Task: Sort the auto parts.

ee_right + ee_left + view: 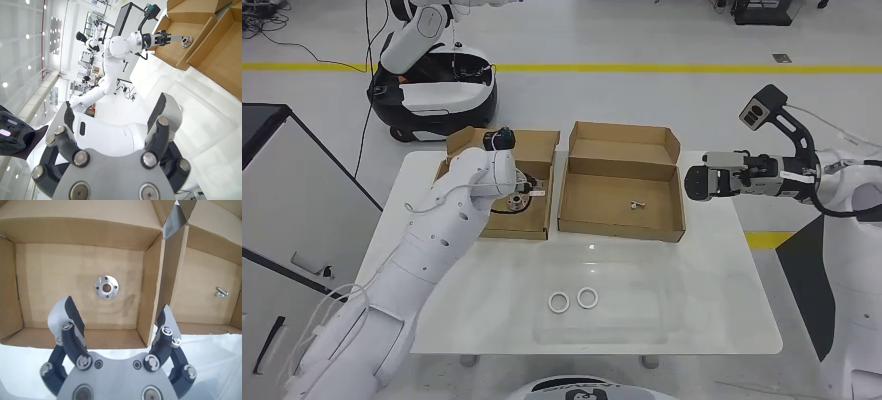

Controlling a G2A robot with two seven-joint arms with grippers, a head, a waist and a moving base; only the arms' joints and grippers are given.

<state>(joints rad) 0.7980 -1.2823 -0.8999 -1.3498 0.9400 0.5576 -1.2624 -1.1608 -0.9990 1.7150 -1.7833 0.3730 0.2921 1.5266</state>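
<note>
A round metal flange (pixel 106 287) lies flat on the floor of the left cardboard box (pixel 47 234). My left gripper (pixel 117 303) hangs above that box's near part, open and empty; from above it sits by the flange (pixel 514 206) at the box's right side (pixel 528 188). Two small bolts (pixel 221 293) lie in the right cardboard box (pixel 622 225). Two white rings (pixel 559 301) (pixel 588 297) lie side by side near the table's front. My right gripper (pixel 115 102) is open and empty, held off the right box's right wall (pixel 694 184).
A clear plastic tray (pixel 642 325) sits at the front middle of the white table (pixel 722 300), and the rings lie within its outline. Both boxes have raised back flaps (pixel 622 140). Bare table lies left and right of the tray.
</note>
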